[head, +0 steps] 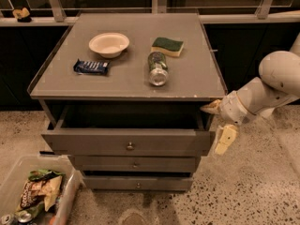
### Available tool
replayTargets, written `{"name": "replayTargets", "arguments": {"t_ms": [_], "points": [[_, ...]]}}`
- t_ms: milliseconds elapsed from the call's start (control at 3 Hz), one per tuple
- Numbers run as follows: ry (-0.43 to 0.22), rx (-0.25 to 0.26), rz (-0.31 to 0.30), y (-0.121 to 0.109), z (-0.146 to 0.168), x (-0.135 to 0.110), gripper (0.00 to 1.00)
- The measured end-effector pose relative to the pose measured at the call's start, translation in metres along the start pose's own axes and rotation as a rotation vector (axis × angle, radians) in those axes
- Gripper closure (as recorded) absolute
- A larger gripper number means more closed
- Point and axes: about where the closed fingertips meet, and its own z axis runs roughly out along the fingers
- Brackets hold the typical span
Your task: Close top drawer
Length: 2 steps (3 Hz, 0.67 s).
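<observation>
The top drawer of the grey cabinet stands pulled out, its dark box interior showing. Its tall flat front has one small round knob at the centre. My gripper is at the drawer's right front corner, just beside the front panel's right end. One cream finger points at the cabinet's right edge under the top and the other finger hangs down past the drawer front. The fingers are spread apart and hold nothing.
Two slimmer drawers sit shut below. On the cabinet top are a white bowl, a blue snack bar, a lying can and a sponge. A clear bin of snacks stands on the floor at the lower left.
</observation>
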Motion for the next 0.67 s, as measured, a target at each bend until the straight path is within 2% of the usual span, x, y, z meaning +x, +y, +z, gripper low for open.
{"name": "replayTargets", "arguments": {"t_ms": [333,667], "points": [[0.047,0.043,-0.041,0.013,-0.017,-0.022,0.00],[0.116,0.106,-0.078,0.054,-0.039,-0.053,0.00]]}}
